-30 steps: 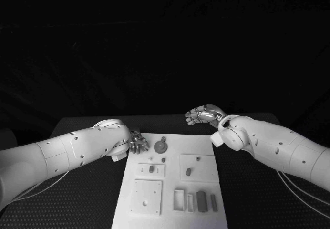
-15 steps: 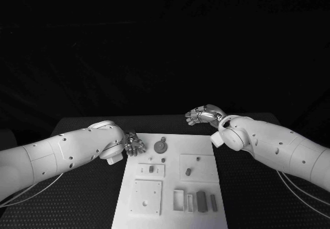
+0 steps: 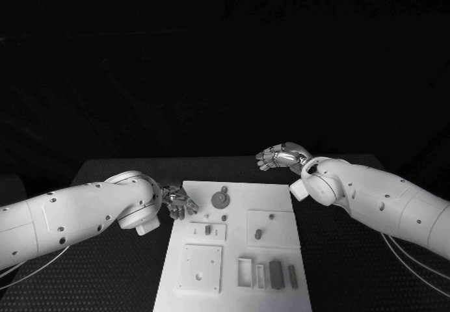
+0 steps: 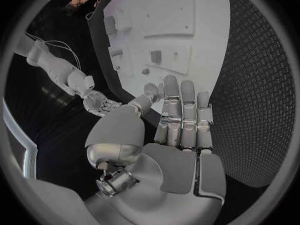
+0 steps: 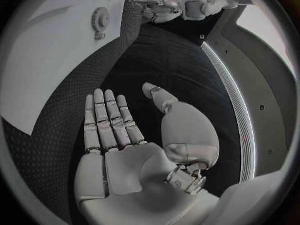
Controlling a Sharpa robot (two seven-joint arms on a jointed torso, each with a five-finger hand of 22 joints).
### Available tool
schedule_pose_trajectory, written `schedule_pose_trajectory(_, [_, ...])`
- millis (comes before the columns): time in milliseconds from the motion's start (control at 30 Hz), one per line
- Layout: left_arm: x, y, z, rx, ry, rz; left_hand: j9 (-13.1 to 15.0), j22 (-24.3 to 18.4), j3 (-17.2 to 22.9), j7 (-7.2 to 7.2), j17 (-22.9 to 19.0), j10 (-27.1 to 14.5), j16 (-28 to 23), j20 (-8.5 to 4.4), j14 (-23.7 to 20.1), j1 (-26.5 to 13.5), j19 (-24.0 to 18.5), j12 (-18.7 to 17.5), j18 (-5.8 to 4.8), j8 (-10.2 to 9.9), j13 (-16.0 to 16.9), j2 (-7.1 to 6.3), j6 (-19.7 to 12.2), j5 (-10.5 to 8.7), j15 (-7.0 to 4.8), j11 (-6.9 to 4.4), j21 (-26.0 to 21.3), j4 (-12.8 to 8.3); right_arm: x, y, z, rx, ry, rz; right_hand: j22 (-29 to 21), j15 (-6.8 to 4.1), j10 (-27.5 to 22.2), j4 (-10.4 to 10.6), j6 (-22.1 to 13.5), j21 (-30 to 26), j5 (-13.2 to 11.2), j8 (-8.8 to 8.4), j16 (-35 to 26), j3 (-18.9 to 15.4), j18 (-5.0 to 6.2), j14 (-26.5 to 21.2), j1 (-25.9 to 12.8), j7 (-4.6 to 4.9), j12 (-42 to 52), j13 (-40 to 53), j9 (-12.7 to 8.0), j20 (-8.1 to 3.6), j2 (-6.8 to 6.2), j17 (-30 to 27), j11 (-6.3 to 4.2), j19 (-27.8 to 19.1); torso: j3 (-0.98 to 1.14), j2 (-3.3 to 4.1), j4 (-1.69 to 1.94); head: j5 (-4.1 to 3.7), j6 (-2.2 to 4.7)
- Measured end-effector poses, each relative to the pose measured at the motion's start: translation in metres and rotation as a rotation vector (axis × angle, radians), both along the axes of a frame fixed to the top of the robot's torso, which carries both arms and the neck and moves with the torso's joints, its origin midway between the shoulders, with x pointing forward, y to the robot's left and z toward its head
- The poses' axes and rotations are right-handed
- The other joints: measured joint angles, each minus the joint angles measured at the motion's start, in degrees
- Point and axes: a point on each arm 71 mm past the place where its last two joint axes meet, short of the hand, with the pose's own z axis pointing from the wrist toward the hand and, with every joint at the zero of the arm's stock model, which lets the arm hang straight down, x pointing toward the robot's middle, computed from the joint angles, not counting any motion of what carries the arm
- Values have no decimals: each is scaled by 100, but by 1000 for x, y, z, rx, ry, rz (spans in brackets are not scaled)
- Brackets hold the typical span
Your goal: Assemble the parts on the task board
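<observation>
Hands are both empty. The left hand (image 3: 178,200) hangs at the left edge of the white task board (image 3: 281,260), near its far end, with its fingers (image 4: 181,116) close together and partly curled, holding nothing. The board lies in the middle of the black table (image 3: 112,260). A round gear part (image 3: 220,198) sits near the board's far end. The right hand (image 3: 281,156) floats past the board's far right corner, fingers (image 5: 106,120) loose, holding nothing.

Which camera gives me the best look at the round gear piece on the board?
The head view: the gear lies unobstructed at the far end of the task board, seen from above. The right wrist view shows it clearly too, though bent by the fisheye. In the left wrist view I cannot pick it out with confidence.
</observation>
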Motion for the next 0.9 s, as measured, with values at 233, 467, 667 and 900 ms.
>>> schedule_pose_trajectory(233, [-13,-3,0,17,-33,-33,0,0,38,-18,0,29,20,1,23,2,43,0,0,-1,-8,-33,19,-20,-23,-12,0,25,0,-2,0,-1,0,-3,-1,0,0,0,0,0,0,0,0,0,0,0,0,0,0,0,-5,0,0,-6,0,0,-8,3,3,14,-32])
schedule_pose_trajectory(467, [-22,-6,-5,62,-63,-69,-2,-10,69,-44,0,102,22,-8,83,6,76,0,0,-5,-14,-97,46,-20,-41,-29,44,56,0,-3,0,-1,0,-3,4,-1,0,0,0,0,0,0,0,0,0,1,0,0,0,0,-5,0,0,-6,0,0,-10,4,1,27,-62])
schedule_pose_trajectory(667, [-28,-7,-13,108,-75,-86,-22,-16,85,-29,0,130,43,-9,125,-2,95,5,-1,22,-14,-105,71,-20,-61,-33,49,73,0,-3,0,-1,-1,-4,4,-2,0,0,0,-21,0,0,0,0,0,1,0,0,0,0,-5,0,0,-6,0,0,-8,4,0,32,-81])
schedule_pose_trajectory(900, [-32,-9,-20,130,-74,-88,-23,-29,88,-49,-4,176,43,1,167,-24,125,24,-1,22,-14,-127,92,-21,-84,-57,89,123,-1,-4,0,-2,-1,-4,9,-2,0,0,0,-21,0,0,0,0,-1,2,0,0,0,0,-4,0,0,-12,0,0,-2,6,-5,40,-101])
